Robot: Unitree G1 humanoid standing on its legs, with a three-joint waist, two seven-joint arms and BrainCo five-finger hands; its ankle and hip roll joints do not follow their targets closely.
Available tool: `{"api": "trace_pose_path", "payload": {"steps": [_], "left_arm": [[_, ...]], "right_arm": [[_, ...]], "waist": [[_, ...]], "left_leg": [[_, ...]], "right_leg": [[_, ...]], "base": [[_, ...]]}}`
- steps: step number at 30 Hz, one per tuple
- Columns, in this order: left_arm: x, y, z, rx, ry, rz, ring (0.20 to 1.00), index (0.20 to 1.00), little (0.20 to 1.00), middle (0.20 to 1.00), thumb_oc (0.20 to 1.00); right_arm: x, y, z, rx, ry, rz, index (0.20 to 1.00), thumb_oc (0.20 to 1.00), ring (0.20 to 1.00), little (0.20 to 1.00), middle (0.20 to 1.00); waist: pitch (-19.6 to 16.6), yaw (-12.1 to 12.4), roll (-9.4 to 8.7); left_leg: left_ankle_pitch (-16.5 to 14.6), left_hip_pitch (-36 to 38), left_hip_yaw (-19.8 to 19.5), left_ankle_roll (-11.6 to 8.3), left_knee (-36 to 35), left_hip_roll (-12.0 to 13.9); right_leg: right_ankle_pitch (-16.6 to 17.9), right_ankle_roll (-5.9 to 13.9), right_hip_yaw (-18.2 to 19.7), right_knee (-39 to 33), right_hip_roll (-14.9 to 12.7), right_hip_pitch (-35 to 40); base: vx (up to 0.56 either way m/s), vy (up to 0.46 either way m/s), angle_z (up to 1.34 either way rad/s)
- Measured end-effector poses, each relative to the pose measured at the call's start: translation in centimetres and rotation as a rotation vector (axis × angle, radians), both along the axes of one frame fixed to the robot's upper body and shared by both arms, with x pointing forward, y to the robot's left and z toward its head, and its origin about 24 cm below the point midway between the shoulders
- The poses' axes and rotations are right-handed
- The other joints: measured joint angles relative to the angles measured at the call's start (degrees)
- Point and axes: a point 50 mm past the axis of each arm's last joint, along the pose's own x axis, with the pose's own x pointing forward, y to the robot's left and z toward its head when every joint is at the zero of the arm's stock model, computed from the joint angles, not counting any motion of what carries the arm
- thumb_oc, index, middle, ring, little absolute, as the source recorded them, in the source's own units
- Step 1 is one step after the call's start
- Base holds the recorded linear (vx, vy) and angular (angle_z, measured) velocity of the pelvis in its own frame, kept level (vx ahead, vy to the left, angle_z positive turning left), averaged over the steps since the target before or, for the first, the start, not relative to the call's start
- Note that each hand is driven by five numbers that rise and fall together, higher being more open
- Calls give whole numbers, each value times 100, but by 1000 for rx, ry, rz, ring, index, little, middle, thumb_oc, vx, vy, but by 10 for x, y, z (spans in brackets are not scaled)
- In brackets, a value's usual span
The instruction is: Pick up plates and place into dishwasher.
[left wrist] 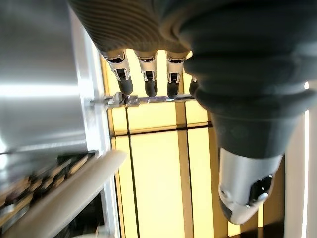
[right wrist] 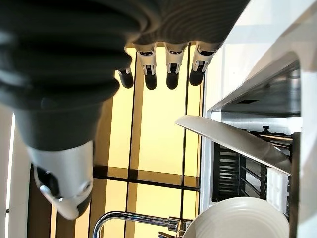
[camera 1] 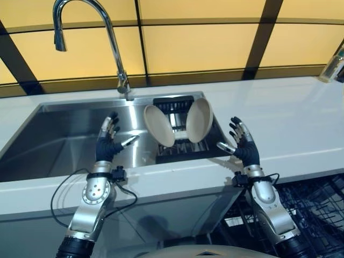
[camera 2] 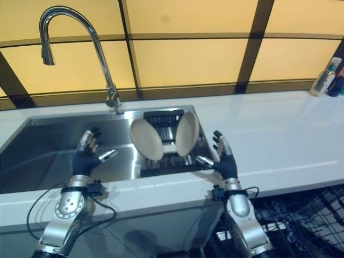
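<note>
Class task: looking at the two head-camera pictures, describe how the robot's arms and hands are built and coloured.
Both arms are silver-grey, rounded metal segments. Left hand and right hand each have silver fingers with dark tips and a separate thumb; a dark ribbed cover wraps the back and wrist. Thin black cables loop at each wrist.

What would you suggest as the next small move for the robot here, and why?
Probably bring the left hand toward the nearer plate and close on its rim. Both hands are open and hold nothing; the left hand hovers over the sink. Two plates stand tilted in the dark rack, and the left plate is closest to that hand.
</note>
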Motion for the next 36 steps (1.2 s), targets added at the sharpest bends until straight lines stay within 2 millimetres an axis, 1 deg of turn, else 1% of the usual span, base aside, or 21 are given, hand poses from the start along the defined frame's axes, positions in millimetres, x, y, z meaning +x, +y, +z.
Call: {"api": "trace_pose_path", "payload": {"steps": [2, 5, 8, 10, 13, 14, 15, 17, 18, 21, 22, 23, 25, 26, 28, 30, 34, 36], "left_arm": [[1, 3, -6, 17, 27, 14, 1000, 1000, 1000, 1000, 1000], [0, 10, -15, 118, 61, 43, 1000, 1000, 1000, 1000, 1000], [0, 15, -19, 194, 73, 59, 1000, 1000, 1000, 1000, 1000], [0, 21, -23, 279, 78, 72, 1000, 1000, 1000, 1000, 1000], [0, 28, -26, 347, 92, 88, 1000, 1000, 1000, 1000, 1000], [-1, 30, -28, 380, 97, 90, 1000, 1000, 1000, 1000, 1000], [-1, 33, -29, 413, 104, 95, 1000, 1000, 1000, 1000, 1000], [-2, 39, -30, 479, 112, 107, 1000, 1000, 1000, 1000, 1000], [-1, 44, -31, 513, 117, 118, 1000, 1000, 1000, 1000, 1000], [7, 58, -30, 607, 130, 154, 1000, 1000, 1000, 1000, 1000], [11, 62, -28, 636, 127, 169, 1000, 1000, 1000, 1000, 1000], [13, 66, -27, 685, 123, 184, 1000, 1000, 1000, 1000, 1000], [15, 73, -21, 797, 107, 189, 1000, 1000, 1000, 1000, 1000], [16, 76, -18, 878, 95, 182, 1000, 1000, 1000, 1000, 1000], [16, 81, -15, 976, 88, 171, 1000, 1000, 1000, 1000, 1000], [17, 81, -14, 1072, 78, 146, 1000, 1000, 1000, 1000, 1000], [20, 78, -12, 1172, 56, 104, 1000, 1000, 1000, 1000, 1000], [21, 80, -8, 1257, 36, 89, 1000, 1000, 1000, 1000, 1000]], "right_arm": [[0, 0, -1, -4, 8, 8, 1000, 1000, 1000, 1000, 1000], [0, -2, -1, -16, 24, 39, 1000, 1000, 1000, 1000, 1000], [0, -9, 0, -49, 40, 45, 1000, 1000, 1000, 1000, 1000], [-1, -16, 0, -61, 48, 37, 1000, 1000, 1000, 1000, 1000], [-4, -19, 1, -67, 55, 39, 1000, 1000, 1000, 1000, 1000], [-4, -19, 0, -70, 57, 45, 1000, 1000, 1000, 1000, 1000], [-4, -19, 1, -72, 56, 48, 1000, 1000, 1000, 1000, 1000], [-4, -21, 1, -84, 58, 51, 1000, 1000, 1000, 1000, 1000], [-4, -22, 2, -90, 56, 53, 1000, 1000, 1000, 1000, 1000], [-4, -22, 3, -97, 56, 59, 1000, 1000, 1000, 1000, 1000], [-3, -22, 3, -97, 53, 61, 1000, 1000, 1000, 1000, 1000], [-3, -22, 4, -99, 52, 69, 1000, 1000, 1000, 1000, 1000], [-3, -23, 6, -99, 49, 80, 1000, 1000, 1000, 1000, 1000], [-2, -25, 8, -98, 44, 82, 1000, 1000, 1000, 1000, 1000], [-2, -30, 11, -108, 35, 75, 1000, 1000, 1000, 1000, 1000], [-1, -33, 14, -117, 30, 76, 1000, 1000, 1000, 1000, 1000], [0, -35, 18, -135, 18, 83, 1000, 1000, 1000, 1000, 1000], [0, -35, 19, -135, 18, 84, 1000, 1000, 1000, 1000, 1000]], "waist": [[-34, -13, 97], [-37, -130, 250], [-45, -155, 378], [-56, -160, 458], [-47, -194, 516], [-47, -256, 528], [-43, -276, 540], [-27, -270, 579], [-14, -283, 632], [35, -336, 676], [36, -435, 683], [38, -430, 696], [37, -581, 707], [43, -607, 725], [50, -668, 749], [67, -761, 779], [105, -791, 852], [107, -863, 851]], "left_leg": [[-6, 4, 8, -5, 0, 0], [-11, 19, 24, -9, 0, 2], [-24, 56, 85, -8, 3, 8], [-54, 93, 151, -13, 15, 10], [-115, 62, 164, -15, 147, 12], [-168, 17, 155, -16, 231, 10], [-205, -22, 84, -9, 291, 0], [-241, -7, -204, 4, 247, -50], [-251, 6, -320, 15, 216, -83], [-239, 26, -292, 48, 130, -136], [-217, 52, -277, 71, 68, -152], [-187, 92, -260, 86, 2, -157], [-199, 92, -150, 69, -26, -160], [-200, 103, -144, 66, -25, -171], [-199, 108, -111, 65, -24, -179], [-190, 124, -76, 42, -26, -185], [-207, 176, 32, 27, -29, -199], [-215, 179, 51, 18, -35, -199]], "right_leg": [[0, 0, 44, 0, 0, -6], [0, 0, 73, 0, 0, -11], [3, 0, 131, 0, 8, -20], [2, -1, 183, 1, 12, -22], [4, -1, 268, 27, 10, -55], [7, -4, 297, 34, 8, -78], [10, -4, 319, 41, 2, -96], [45, -7, 472, 30, 0, -180], [69, 1, 566, 32, -12, -211], [121, 57, 617, 25, -63, -267], [126, 61, 624, 8, -75, -281], [131, 70, 636, 11, -76, -279], [136, 77, 702, 6, -79, -307], [140, 83, 723, 7, -82, -300], [141, 85, 758, 15, -85, -322], [140, 86, 780, 12, -89, -323], [151, 102, 902, 30, -90, -345], [151, 103, 918, 19, -87, -357]], "base": [[85, 19, -4], [77, -10, -4], [56, -26, -11], [29, -13, -16], [22, 16, -15], [28, 105, -14], [25, 125, -16], [28, 160, -33], [9, 207, -39], [9, 225, -14], [39, 241, -6], [38, 205, -9], [45, 196, -14], [46, 180, -13], [47, 188, -9], [44, 165, -8], [49, 113, -15], [56, 63, -3]]}}
